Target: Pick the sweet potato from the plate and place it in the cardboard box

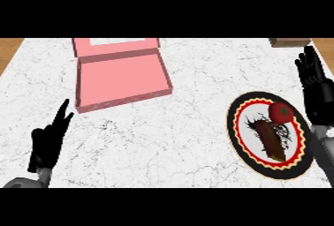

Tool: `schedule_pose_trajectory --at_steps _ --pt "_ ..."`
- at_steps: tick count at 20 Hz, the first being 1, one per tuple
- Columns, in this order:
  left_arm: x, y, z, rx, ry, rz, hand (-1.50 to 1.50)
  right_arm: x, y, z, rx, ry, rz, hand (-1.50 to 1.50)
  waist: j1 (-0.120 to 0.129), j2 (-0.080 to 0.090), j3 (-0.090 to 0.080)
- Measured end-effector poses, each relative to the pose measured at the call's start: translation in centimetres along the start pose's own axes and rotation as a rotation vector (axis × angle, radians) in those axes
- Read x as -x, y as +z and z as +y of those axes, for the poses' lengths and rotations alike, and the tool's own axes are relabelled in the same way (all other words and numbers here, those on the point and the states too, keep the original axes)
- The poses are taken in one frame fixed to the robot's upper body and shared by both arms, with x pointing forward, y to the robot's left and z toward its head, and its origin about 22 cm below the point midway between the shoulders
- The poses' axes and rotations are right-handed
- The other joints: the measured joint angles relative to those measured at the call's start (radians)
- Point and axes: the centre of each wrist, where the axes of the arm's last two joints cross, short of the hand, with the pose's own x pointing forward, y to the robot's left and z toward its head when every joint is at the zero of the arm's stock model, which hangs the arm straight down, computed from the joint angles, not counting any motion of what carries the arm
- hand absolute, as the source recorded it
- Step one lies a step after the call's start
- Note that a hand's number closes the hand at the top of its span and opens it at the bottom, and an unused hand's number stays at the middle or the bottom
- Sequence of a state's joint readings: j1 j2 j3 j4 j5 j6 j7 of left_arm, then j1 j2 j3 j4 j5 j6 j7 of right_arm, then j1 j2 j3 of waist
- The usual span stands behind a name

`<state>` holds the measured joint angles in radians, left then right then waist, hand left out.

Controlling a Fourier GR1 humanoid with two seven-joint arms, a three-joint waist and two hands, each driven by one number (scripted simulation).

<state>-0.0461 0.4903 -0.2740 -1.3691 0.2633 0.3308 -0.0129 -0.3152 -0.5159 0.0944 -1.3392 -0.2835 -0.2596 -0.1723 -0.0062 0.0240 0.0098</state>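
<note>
While the sweet potato (271,140) lies lengthwise on the plate (243,145), the right hand (314,84) hovers nearer, fingers straight; left hand (47,140) rests open.

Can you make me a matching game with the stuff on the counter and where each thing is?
Things:
1. box
2. plate
3. tomato
4. left hand

Places:
A. on the plate, beside the sweet potato
B. low at the view's left, resting
C. far left part of the counter, lid open
D. at the counter's right side

Pairs: 1-C, 2-D, 3-A, 4-B
</note>
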Motion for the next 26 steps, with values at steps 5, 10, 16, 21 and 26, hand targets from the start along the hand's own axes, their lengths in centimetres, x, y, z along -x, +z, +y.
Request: schedule_pose_trajectory --at_steps 5,10,16,21,26 --pt "-1.3 -1.2 3.2 -0.09 -0.116 -0.028 0.0 1.0 1.0 -0.4 -0.279 0.002 0.077 -1.5 0.007 -0.017 -0.006" --pt "-1.8 -1.7 5.0 -0.138 -0.198 -0.044 0.0 -0.7 1.2 -2.5 -0.64 0.422 -0.029 -1.5 0.031 -0.025 -0.016" --pt "-1.8 -2.2 6.3 -0.17 -0.231 -0.036 0.0 3.9 3.9 -8.2 -0.802 0.301 -0.041 -1.5 0.018 -0.018 -0.008" --pt "-1.9 -2.3 6.0 -0.167 -0.242 -0.043 0.0 4.2 2.4 -10.9 -0.868 0.364 -0.124 -1.5 0.025 -0.018 -0.008" --pt "-2.2 -2.6 5.9 -0.163 -0.244 -0.039 0.0 1.7 -0.1 -11.8 -0.989 0.633 -0.164 -1.5 0.03 -0.019 -0.009"
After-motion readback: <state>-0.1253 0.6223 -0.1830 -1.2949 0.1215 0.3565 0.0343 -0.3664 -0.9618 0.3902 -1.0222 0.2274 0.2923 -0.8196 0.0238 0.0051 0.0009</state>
